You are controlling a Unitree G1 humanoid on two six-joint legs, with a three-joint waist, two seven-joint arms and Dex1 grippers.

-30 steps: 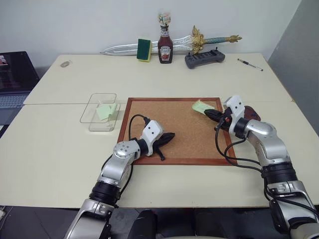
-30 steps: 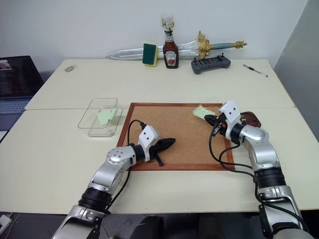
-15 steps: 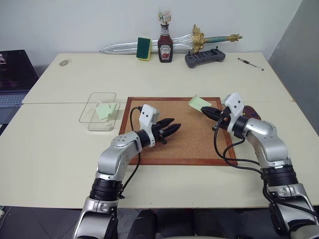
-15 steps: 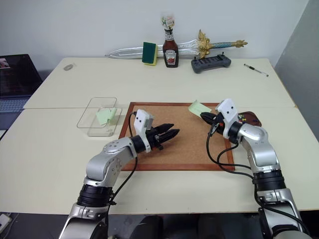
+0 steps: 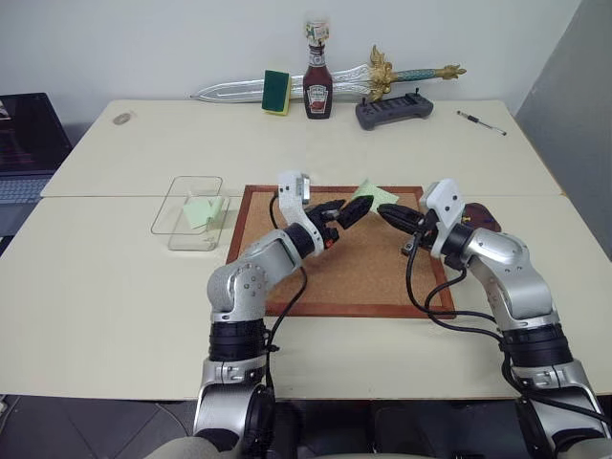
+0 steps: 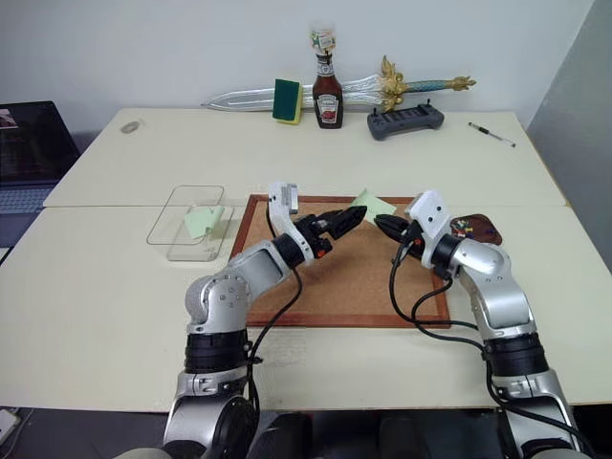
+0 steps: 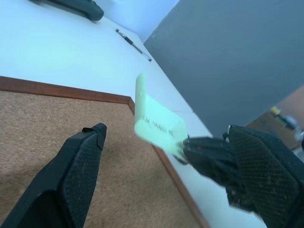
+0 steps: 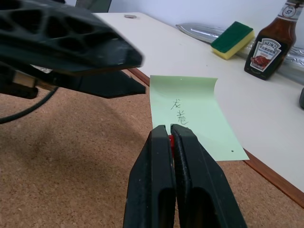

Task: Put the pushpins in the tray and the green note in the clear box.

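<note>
Right, room: plain pale wall behind, a grey panel on my right, a laptop (image 5: 24,143) off the left edge.
Table: cream table (image 5: 115,287); along its far side a toy sword (image 5: 382,75), ketchup bottle (image 5: 316,86), green sponge (image 5: 276,94), dark slotted rack (image 5: 392,112) and pen (image 5: 480,122).
Corkboard: the corkboard (image 5: 354,277) lies flat in the middle, under both hands.
Left gripper: a second ago the left gripper (image 5: 352,212) sat closed low over the board; it has since risen, rolled and spread its fingers wide, tips just beside the note.
Right gripper: the right gripper (image 5: 385,212) is pinched shut on the note's near edge, held above the board's far right corner.
Clear box: the clear box (image 5: 172,225) stands left of the board, well apart, with one green slip inside.
Tray: the tray (image 6: 483,232) sits behind my right wrist, small specks in it.
Green note: the green note (image 5: 375,195) hangs in the air between the hands; I read this as a handover so my left can carry it to the box.
Pushpin: a red speck (image 8: 169,138) between the right fingertips, likely a pin.
</note>
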